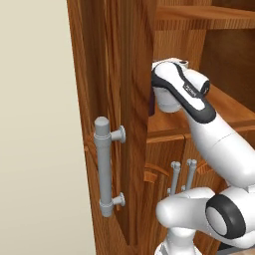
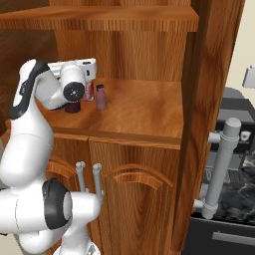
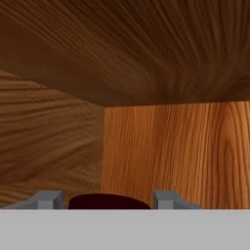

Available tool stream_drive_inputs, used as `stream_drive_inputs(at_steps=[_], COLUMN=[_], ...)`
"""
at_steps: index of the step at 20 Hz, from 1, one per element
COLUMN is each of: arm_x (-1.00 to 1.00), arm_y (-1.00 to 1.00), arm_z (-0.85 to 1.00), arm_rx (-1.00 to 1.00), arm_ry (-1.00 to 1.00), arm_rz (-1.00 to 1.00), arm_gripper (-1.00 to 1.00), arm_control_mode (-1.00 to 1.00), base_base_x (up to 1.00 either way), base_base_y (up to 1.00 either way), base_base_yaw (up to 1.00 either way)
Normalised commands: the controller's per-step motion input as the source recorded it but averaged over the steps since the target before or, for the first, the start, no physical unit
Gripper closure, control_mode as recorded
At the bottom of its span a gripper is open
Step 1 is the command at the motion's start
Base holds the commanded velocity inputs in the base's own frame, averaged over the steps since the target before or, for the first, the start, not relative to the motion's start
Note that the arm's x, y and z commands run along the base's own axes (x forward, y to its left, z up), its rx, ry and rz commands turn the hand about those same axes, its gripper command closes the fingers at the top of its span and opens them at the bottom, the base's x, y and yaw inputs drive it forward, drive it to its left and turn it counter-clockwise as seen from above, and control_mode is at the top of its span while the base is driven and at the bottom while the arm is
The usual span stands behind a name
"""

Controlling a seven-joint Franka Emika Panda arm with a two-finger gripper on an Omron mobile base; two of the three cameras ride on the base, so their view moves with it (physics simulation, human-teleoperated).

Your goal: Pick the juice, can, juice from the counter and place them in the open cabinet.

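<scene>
My gripper (image 2: 72,102) reaches into the open cabinet (image 2: 139,112) and is shut on a dark maroon juice bottle (image 2: 72,107), whose base rests on the left of the middle shelf. In the hand view the bottle's dark top (image 3: 108,200) sits between the two fingertips (image 3: 49,199). Just right of it, toward the back, stand the red can (image 2: 89,91) and a small purple-brown juice bottle (image 2: 101,97), both upright. In the left base view the open door (image 1: 124,99) hides the fingers.
The open doors carry grey bar handles (image 1: 104,167) (image 2: 221,169). Another shelf (image 2: 99,20) lies close above the hand. Two grey handles (image 2: 87,182) mark the lower doors. The marbled counter (image 2: 234,199) shows past the right door.
</scene>
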Motion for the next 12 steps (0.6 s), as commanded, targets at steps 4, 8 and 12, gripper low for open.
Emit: stream_drive_inputs(at_steps=[4,8,12], arm_x=[0.0,0.06,0.02], arm_y=[0.02,0.05,0.07], arm_z=[-0.34,-0.28,-0.21], arm_rx=[0.0,-0.03,-0.05], arm_ry=[0.2,0.32,0.33], arm_rz=[-0.01,0.0,0.0], arm_gripper=[1.0,-1.0,-1.0], arm_control_mode=[-1.0,-1.0,-1.0], base_base_x=[0.0,0.0,0.0], base_base_y=[0.0,0.0,0.0], base_base_yaw=[0.0,0.0,0.0])
